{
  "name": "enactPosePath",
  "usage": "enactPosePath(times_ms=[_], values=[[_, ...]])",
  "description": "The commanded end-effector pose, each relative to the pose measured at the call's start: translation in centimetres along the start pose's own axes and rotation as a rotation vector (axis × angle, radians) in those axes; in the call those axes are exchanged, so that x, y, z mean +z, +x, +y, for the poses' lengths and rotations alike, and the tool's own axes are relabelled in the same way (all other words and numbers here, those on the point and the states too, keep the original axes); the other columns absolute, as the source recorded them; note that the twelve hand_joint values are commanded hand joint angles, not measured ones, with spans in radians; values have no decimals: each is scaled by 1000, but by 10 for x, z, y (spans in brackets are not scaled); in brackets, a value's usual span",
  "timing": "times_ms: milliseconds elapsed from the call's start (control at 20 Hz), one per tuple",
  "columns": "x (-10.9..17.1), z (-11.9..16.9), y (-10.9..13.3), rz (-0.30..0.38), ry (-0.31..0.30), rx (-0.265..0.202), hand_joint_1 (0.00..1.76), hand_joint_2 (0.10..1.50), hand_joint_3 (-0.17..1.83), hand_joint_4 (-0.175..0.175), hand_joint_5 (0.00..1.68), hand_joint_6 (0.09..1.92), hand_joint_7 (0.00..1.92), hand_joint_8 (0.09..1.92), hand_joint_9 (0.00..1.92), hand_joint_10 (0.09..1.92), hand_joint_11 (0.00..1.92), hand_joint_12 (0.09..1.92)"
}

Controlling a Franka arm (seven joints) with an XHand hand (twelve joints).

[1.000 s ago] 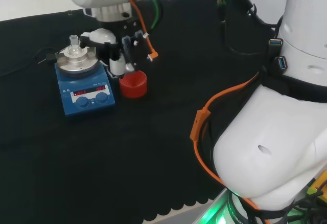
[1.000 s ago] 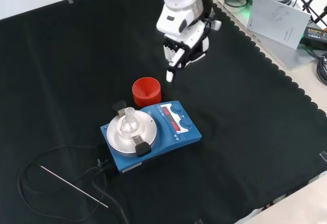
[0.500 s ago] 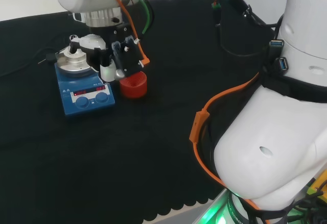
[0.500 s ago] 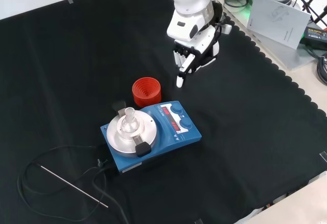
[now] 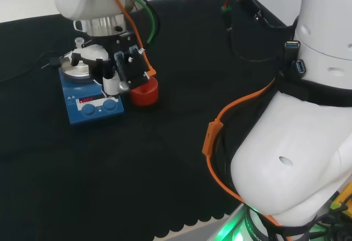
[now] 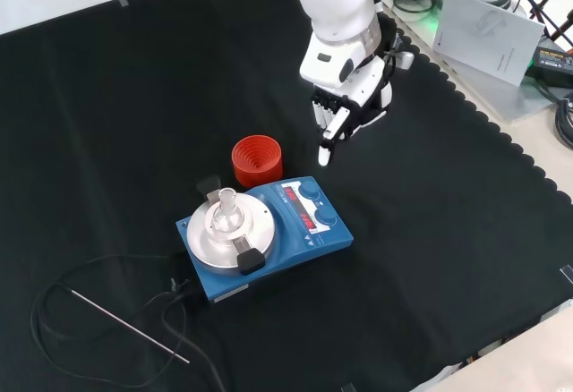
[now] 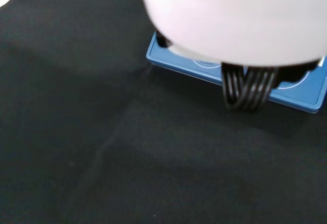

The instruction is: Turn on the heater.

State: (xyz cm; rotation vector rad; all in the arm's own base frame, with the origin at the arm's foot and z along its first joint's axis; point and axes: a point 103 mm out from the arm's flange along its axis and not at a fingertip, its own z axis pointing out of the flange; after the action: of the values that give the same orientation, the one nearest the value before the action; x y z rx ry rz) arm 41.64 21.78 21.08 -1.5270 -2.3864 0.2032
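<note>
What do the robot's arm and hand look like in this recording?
Glossy white rounded arm links with an orange cable clipped along them. The black and white hand has white fingers over dark framework; orange and green wires loop above its ribbed metal wrist.

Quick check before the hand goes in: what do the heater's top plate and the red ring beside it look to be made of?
The heater has a round silver top plate with a dull sheen, probably brushed metal, on a blue painted or plastic body. The red ring is matte and ribbed in steps inside, likely moulded plastic or rubber.

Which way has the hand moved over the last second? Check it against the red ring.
Yes. In the front view the hand has shifted right and lower, from above the red ring toward the heater's knob end.
</note>
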Motion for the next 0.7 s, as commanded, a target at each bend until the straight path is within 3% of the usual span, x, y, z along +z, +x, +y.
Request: enactPosePath(times_ms=[50, 700], values=[[5, 0, 4, 2, 13, 5, 1617, 177, 1585, -60, 35, 640, 1265, 1429, 1329, 1228, 1261, 1090], [23, -11, -6, 12, 78, 49, 1624, 165, 1632, -59, 45, 605, 1273, 1474, 1323, 1279, 1261, 1140]])
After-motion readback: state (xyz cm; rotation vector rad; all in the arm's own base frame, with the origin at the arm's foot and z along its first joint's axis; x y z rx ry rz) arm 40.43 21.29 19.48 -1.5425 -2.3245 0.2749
